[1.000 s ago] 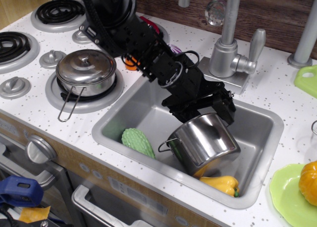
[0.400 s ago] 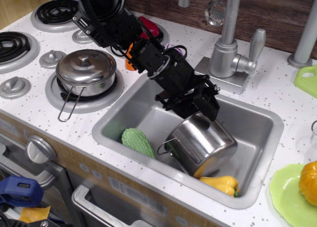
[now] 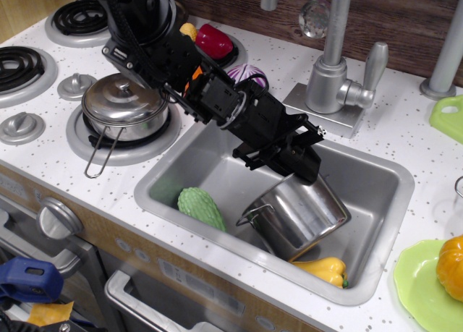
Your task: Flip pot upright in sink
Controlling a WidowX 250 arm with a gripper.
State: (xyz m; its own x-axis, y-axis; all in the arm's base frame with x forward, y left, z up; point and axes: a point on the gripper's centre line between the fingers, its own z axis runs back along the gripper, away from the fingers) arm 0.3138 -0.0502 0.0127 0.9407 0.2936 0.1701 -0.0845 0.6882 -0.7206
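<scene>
The shiny steel pot (image 3: pixel 298 218) lies tilted in the grey sink (image 3: pixel 210 169), at its front right. Its lower edge rests against a yellow pepper (image 3: pixel 322 268), and one wire loop handle points left. Its opening is not visible. My black gripper (image 3: pixel 298 166) reaches down from the upper left and sits right at the pot's upper edge. It seems to touch the pot. The fingers are dark against the arm, so I cannot tell how the jaws stand or whether they hold the pot.
A green bumpy vegetable (image 3: pixel 202 207) lies in the sink's front left. A lidded steel pot with a long wire handle (image 3: pixel 124 104) stands on the burner to the left. The faucet (image 3: pixel 331 71) stands behind the sink. Toy vegetables (image 3: pixel 215 40) lie behind the arm, and a green plate (image 3: pixel 418 273) is at the right.
My gripper has moved left and turned over the pot's upper edge. The pot has settled a little lower and more onto its side, still against the yellow pepper.
</scene>
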